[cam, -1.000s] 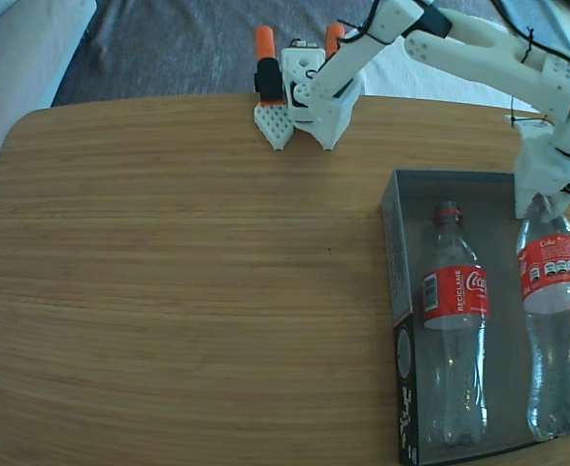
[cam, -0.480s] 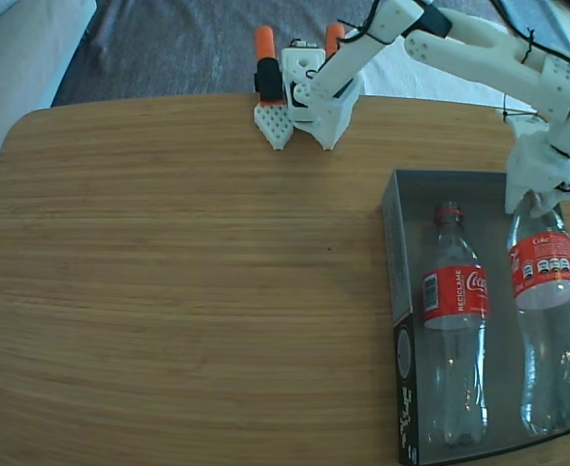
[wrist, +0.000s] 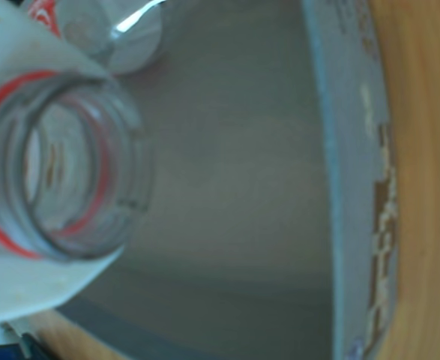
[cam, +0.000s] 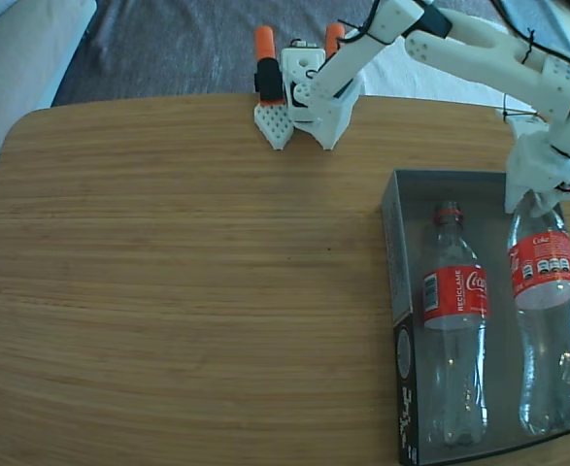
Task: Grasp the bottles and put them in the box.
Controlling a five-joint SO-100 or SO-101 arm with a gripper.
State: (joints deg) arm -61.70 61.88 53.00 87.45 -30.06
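— Status? 
— Both bottles lie in the box (cam: 391,252) at the table's right edge.
— The gripper (cam: 535,199)? 
— At the second bottle (cam: 549,320) neck; apparently clamped, release outstanding.

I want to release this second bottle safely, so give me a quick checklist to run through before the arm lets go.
1. Clear plastic Coca-Cola bottle with a red label on the right lies inside the shallow dark grey cardboard box: ok.
2. Its base is fully down on the box floor: cannot tell.
3. White gripper is at that bottle's neck: ok; fingers' grip: cannot tell.
4. The left bottle lies apart from the held one: ok.
5. Open bottle mouth shows at the left of the wrist view near the box wall; gap to the wall: cannot tell.
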